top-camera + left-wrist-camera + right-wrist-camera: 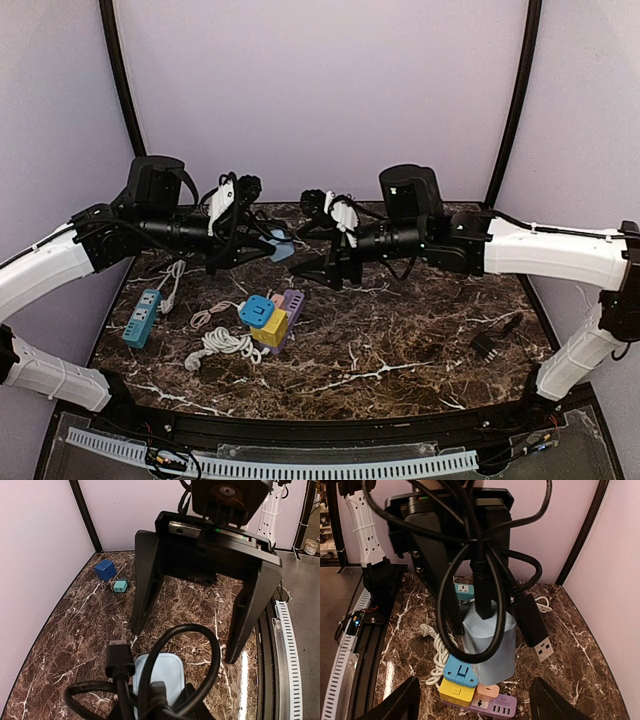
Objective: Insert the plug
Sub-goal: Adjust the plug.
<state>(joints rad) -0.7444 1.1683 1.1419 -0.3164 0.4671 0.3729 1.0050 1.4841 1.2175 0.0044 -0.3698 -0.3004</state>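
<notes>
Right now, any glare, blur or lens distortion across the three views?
Top external: even light, no glare, frame poles look bowed, maybe lens distortion. Left wrist: glare streak on the table beside a finger of the right tool. Right wrist: cable loops crowd the centre; faint sheen on the table at left.

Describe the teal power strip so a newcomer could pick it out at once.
On the marble table, look to the left edge, below the left arm. The teal power strip lies there, a narrow bar with a white cord by its far end. Unlike the stacked blue, yellow and purple adapters to its right, it is one colour.
</notes>
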